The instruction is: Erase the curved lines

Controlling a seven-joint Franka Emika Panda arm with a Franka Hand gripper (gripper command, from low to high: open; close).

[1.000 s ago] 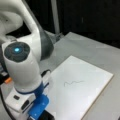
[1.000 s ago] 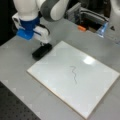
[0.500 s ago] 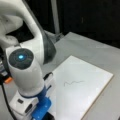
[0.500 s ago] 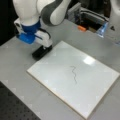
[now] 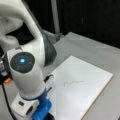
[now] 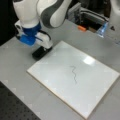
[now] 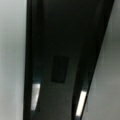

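Grey table (image 6: 15,62) under dark backdrop, both front views. Gripper (image 6: 41,51) at upper left of a front view, low over table just off white board's (image 6: 95,82) upper-left edge, open above black eraser block (image 6: 40,53); wrist view filled by same dark block (image 7: 62,62). Curve lines (image 6: 74,74) intact mid-board, well apart from eraser; also mid-frame in a front view (image 5: 73,82). Orange object (image 6: 82,28) near top edge

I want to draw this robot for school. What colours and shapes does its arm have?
The arm is chunky and rounded, white with dark grey joints. One round grey cap has a glowing blue light. Near the end sits a bright blue part, then a white gripper with a black block underneath. A black cable hangs beside it.
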